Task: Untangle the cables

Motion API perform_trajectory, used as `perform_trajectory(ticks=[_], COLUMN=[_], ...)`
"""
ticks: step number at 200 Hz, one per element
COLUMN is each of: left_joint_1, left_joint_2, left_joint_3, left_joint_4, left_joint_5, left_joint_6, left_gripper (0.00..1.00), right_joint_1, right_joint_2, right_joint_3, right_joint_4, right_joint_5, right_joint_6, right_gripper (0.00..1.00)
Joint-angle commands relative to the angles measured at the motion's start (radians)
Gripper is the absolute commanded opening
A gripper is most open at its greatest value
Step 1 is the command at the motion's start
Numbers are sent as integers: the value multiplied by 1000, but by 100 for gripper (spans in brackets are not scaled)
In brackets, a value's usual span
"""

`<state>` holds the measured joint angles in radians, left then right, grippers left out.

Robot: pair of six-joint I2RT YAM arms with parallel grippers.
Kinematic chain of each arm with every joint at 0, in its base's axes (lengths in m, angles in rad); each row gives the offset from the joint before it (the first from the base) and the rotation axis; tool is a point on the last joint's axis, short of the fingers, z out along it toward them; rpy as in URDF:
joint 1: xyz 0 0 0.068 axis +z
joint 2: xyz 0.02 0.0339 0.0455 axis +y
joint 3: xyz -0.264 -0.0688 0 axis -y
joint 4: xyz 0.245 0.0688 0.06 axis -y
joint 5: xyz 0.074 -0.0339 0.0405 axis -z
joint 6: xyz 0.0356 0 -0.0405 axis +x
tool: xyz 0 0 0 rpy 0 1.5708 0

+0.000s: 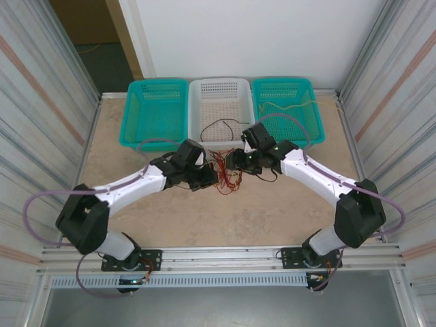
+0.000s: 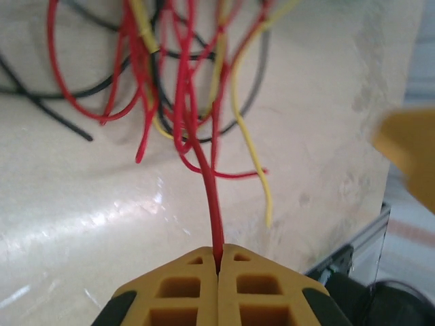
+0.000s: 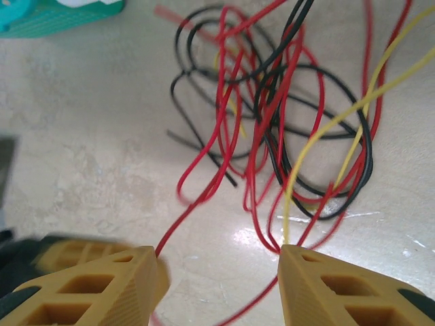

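A tangle of thin red, black and yellow cables (image 1: 226, 172) lies on the table between the two arms. In the left wrist view my left gripper (image 2: 218, 263) is shut on one red cable (image 2: 212, 197) that runs up into the knot of cables (image 2: 180, 75). In the right wrist view my right gripper (image 3: 221, 268) stands open well above the table, its yellow fingers (image 3: 109, 285) wide apart. Loops of the cables (image 3: 285, 129) lie ahead of it, and a red strand and a yellow strand cross near its fingertips without being gripped.
Three baskets stand along the back: a teal one (image 1: 155, 112) at left, a white one (image 1: 221, 109) in the middle with a black wire lying in it, a teal one (image 1: 289, 109) at right holding a yellow wire. Corrugated walls close both sides.
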<state>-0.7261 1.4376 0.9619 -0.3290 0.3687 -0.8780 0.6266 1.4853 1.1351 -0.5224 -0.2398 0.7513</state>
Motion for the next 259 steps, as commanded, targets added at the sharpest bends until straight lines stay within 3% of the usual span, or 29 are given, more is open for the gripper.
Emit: perform_trajectory(ticks=[1,62,129,157,204,233,259], left_joint_1=[-42,-48,30,50,85,121,128], left_joint_2=[-125,-200,-229,-242,-273,-291,-283], left_joint_3=[76,227,330,427,519,486,434], left_joint_4=[-144,-211,-203,-237,-300,-238,-138], left_joint_5=[-52,-69,-54,-50,-50,-9,59], left_joint_6=[173,317,296,318,331,297,239], left_gripper=[0,0,0,0,0,0,0], right_joint_1=[-18,10,13,-29,-121,-146,-115], right_joint_2=[-33,42,124,135,62,-22,-178], right_joint_3=[32,53,-22,-81,-75,-40,-34], right_joint_4=[-21,8,17,27,-27,-60,42], right_joint_5=[-2,-43,-16,-11,-17,-19,-96], right_joint_6=[-17,-12,2,31,-7,-59,-113], right_gripper=[50,52,48,47,51,52,56])
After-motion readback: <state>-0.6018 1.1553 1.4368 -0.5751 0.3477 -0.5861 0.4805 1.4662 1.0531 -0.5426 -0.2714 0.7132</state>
